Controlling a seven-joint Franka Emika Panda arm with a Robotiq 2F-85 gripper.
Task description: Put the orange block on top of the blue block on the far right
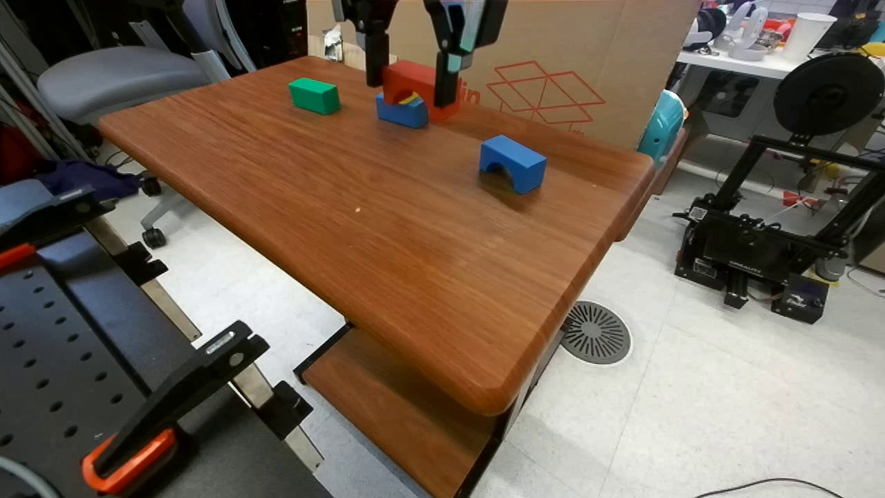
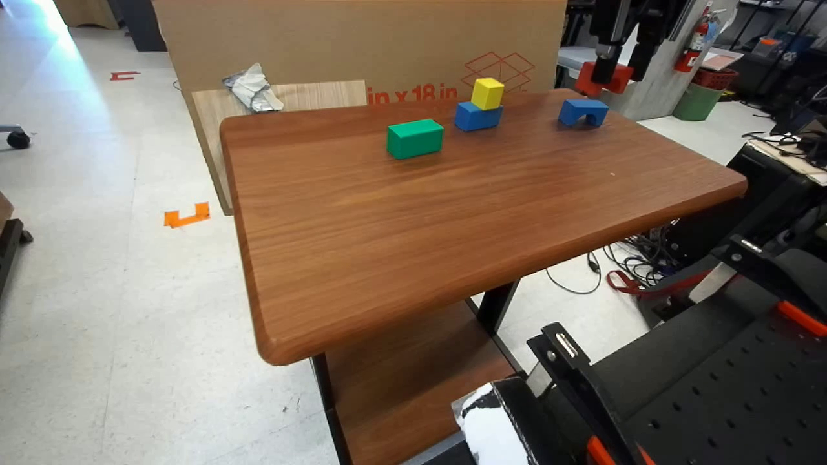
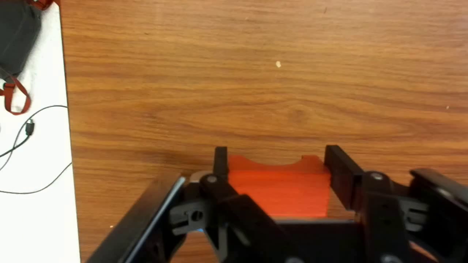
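Note:
The orange block (image 1: 409,72) is an orange-red arch-shaped block with its notch facing down. My gripper (image 1: 412,86) is shut on its two ends and holds it in the air above the table. The block also shows between the fingers in the wrist view (image 3: 281,190) and in an exterior view (image 2: 618,79). The blue block (image 1: 513,162) with the arch notch stands on the table, apart from the held block. It also shows in an exterior view (image 2: 583,112), where the held block appears above and slightly right of it. In the wrist view I cannot make out the blue block.
A yellow cube (image 2: 488,93) sits on a plain blue block (image 2: 477,118); the held block partly covers this stack in an exterior view. A green block (image 1: 314,95) lies on the table (image 1: 387,228) beside it. A large cardboard box (image 2: 310,45) stands behind the table.

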